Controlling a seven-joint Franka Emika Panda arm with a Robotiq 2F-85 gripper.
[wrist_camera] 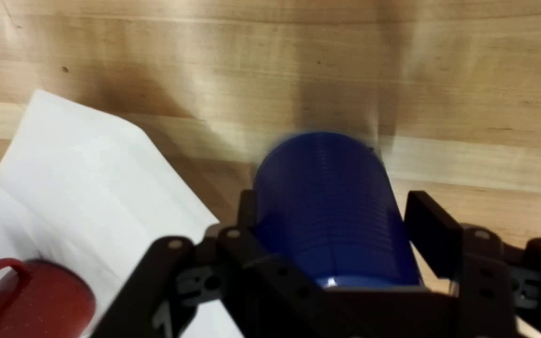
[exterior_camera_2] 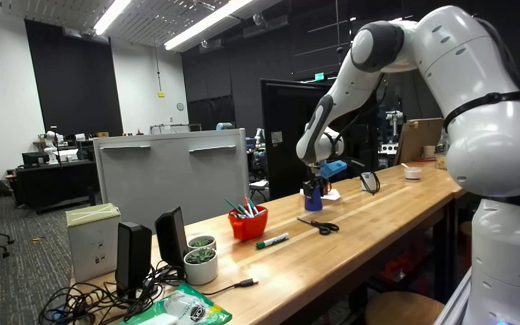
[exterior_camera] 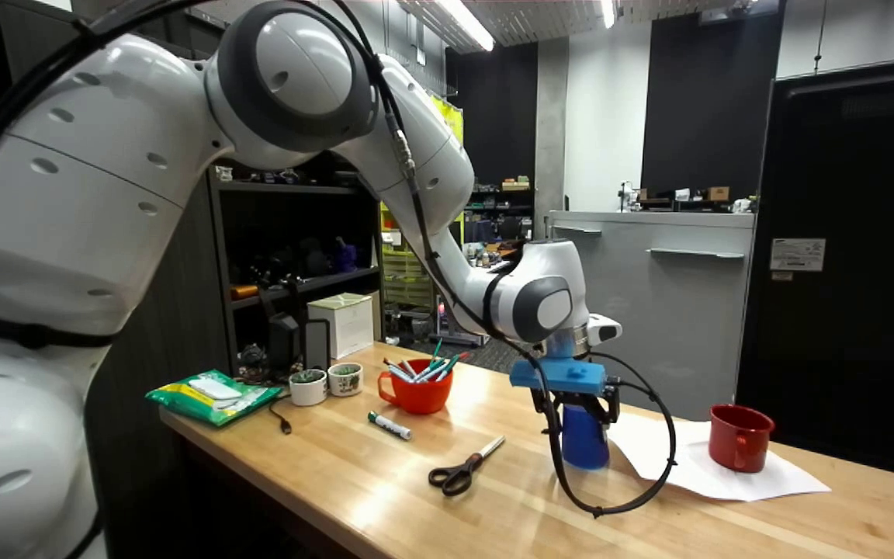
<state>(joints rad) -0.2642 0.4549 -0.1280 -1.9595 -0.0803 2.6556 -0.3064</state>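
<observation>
- In the wrist view, the fingers (wrist_camera: 432, 234) grip the blue cup (wrist_camera: 327, 202) from both sides.
- The cup is wide end down, low at the worktop (exterior_camera: 540, 516); whether it touches there is hard to tell.
- White paper (wrist_camera: 96, 173) lies beside it, bearing a red mug (exterior_camera: 729, 441).
- In both exterior views, scissors (exterior_camera: 472, 463) lie near the cup, with a green-capped marker (exterior_camera: 389, 425) and a pen-filled orange-red mug (exterior_camera: 425, 397) farther off.
</observation>
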